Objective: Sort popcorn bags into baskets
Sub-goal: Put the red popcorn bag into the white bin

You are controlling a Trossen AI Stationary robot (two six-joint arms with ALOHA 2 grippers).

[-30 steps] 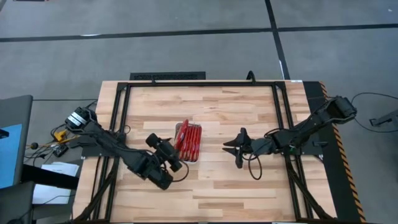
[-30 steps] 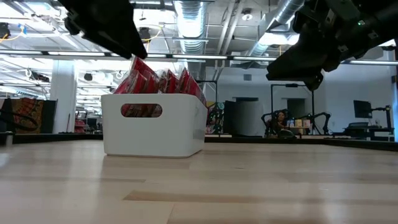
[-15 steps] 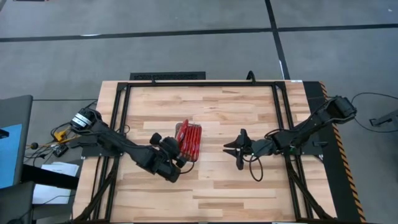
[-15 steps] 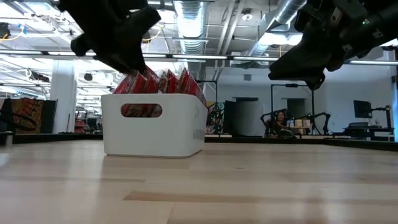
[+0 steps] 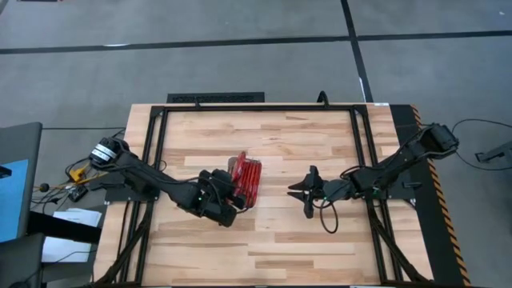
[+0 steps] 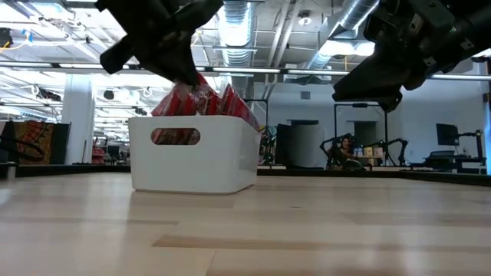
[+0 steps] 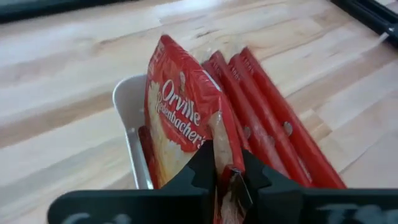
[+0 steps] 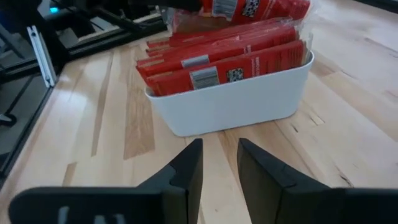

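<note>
I am holding a bag (image 7: 186,130) clamped in the left end effector (image 7: 227,177) over the basket (image 6: 192,162) at mid-tabletop. I am judging it should go in upright beside the others before release. The right end effector (image 8: 217,165) is waiting nearby, narrowly open.

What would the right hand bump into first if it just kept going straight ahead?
Probably the basket: the right hand, open, points at its white wall across bare table, with the bags behind that wall.
</note>
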